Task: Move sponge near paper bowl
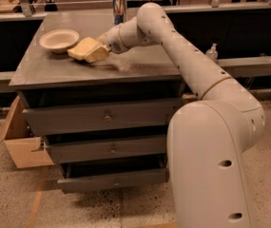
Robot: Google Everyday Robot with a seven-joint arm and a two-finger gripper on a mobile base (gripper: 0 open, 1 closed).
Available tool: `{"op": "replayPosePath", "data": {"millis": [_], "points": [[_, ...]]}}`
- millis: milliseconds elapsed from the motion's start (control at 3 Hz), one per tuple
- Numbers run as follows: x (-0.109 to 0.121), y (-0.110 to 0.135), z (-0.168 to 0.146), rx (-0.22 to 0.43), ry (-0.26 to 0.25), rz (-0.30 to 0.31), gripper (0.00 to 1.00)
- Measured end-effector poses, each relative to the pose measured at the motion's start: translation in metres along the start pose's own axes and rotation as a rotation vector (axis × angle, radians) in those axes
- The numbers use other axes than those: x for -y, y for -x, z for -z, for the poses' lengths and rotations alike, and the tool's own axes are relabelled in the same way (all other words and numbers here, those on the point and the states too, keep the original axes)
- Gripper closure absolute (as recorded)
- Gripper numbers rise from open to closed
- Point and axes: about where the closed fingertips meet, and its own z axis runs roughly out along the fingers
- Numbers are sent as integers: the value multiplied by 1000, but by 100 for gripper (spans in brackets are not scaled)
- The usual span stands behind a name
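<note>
The pale yellow sponge (80, 48) sits at my gripper's fingers on the left part of the grey cabinet top (54, 70). The gripper is opening at the sponge's right side, and its tan fingers (99, 56) reach in from the right. The off-white paper bowl (59, 40) stands on the top just left of the sponge and slightly behind it, with the sponge's left end close to the bowl's rim.
A drink can (119, 8) stands at the back of the top, behind my arm. The cabinet has several drawers (107, 118), the lower ones partly pulled out. An open cardboard box (18, 141) lies on the floor at the left. A bottle (212, 52) stands on a ledge at the right.
</note>
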Motion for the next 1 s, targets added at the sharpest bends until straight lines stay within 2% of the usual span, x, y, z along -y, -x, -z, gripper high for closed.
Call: {"op": "replayPosePath", "data": {"millis": [333, 667, 1000], "points": [[1, -1, 13, 12, -3, -43, 5], [5, -2, 37, 29, -13, -75, 0], [16, -10, 77, 43, -46, -109, 0]]}}
